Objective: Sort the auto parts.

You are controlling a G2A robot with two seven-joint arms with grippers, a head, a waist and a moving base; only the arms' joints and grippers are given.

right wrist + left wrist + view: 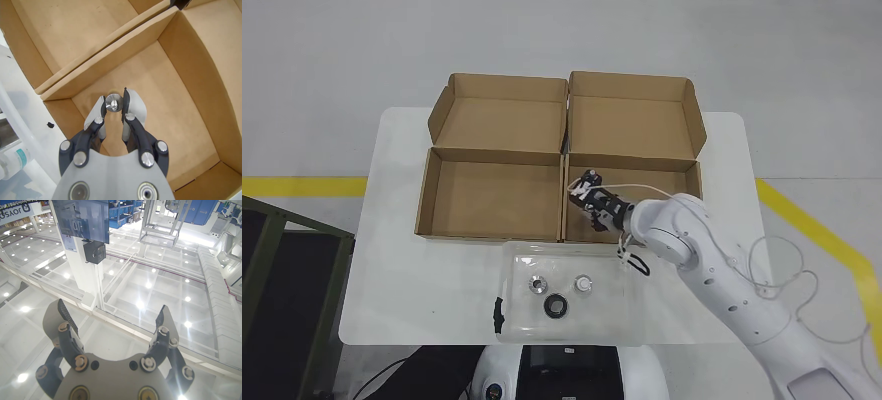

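Observation:
My right gripper (114, 100) is shut on a round silver metal part (113, 105), pinched between both pads. It hangs just inside the right cardboard box (189, 62), near the corner closest to the left box. The top view has this gripper (592, 196) over the near-left corner of the right box (667, 200). A clear plastic tray (510, 292) in front of the boxes holds a silver part (536, 284), a black ring (557, 305) and a small white-and-silver part (584, 284). My left gripper (111, 308) is open, holds nothing and points up at a ceiling.
The left cardboard box (492, 200) stands beside the right one; both lids are folded back toward the far edge of the white table (392, 250). The shared box walls (105, 55) rise close to the right gripper.

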